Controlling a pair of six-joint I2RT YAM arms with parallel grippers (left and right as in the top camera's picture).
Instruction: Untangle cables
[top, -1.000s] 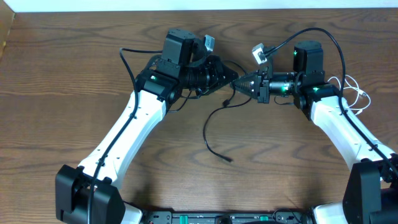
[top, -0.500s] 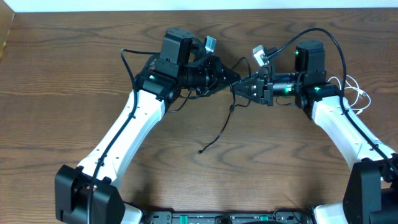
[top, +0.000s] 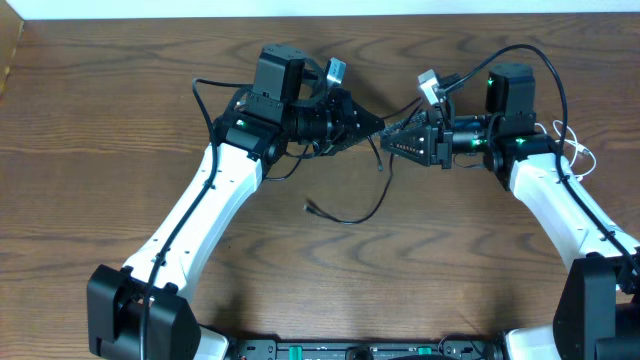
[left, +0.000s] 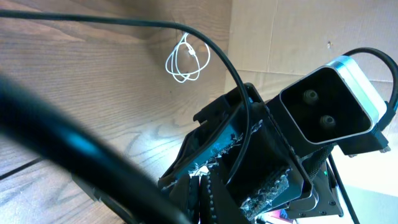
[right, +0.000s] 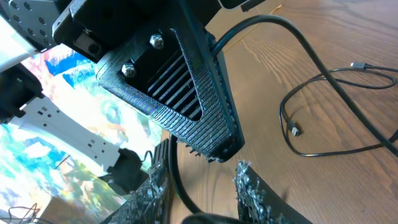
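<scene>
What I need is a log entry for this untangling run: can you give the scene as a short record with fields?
left hand: shut, apparently pinching the black cable
right hand: open, black cable passing loose between its fingers
black cable: hangs from where the two hands meet, free end dangling above the table
white cable: small coil on the table beside the right arm
state: in the overhead view the two cables lie apart
</scene>
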